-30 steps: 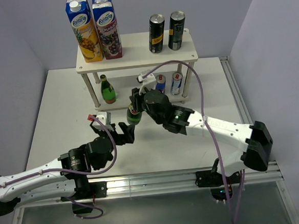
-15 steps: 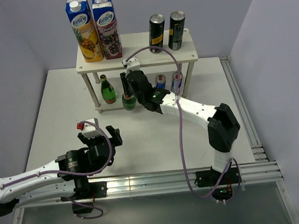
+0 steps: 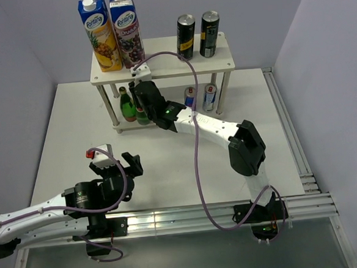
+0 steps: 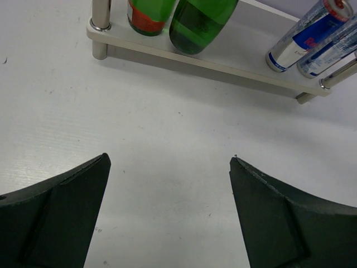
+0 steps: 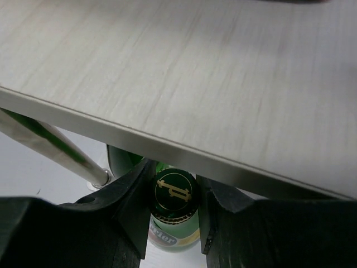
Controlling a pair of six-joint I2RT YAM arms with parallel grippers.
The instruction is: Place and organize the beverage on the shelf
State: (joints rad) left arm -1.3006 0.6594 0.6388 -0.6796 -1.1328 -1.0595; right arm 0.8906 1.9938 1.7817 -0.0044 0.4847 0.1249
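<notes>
Bottle (image 5: 173, 192) sits at lower centre, right fingers (image 5: 131, 212) clamped on its neck under the shelf (image 5: 167, 84) board; we should set it upright beside the second bottle (image 4: 148, 11) before releasing; left fingers (image 4: 56, 218) apart over the worktop (image 4: 167, 139).

Pineapple carton (image 3: 98, 35): I see it upright at the far left, with a blue top and a white cap.
Berry carton (image 3: 127, 30): upright, close against the pineapple carton's right side, same blue top.
Table (image 3: 168, 165): white and matte; my left wrist view shows faint specks.
Rail (image 3: 190, 214): aluminium, along the table's near edge.
Walls (image 3: 293, 15): pale lilac, on three sides.
</notes>
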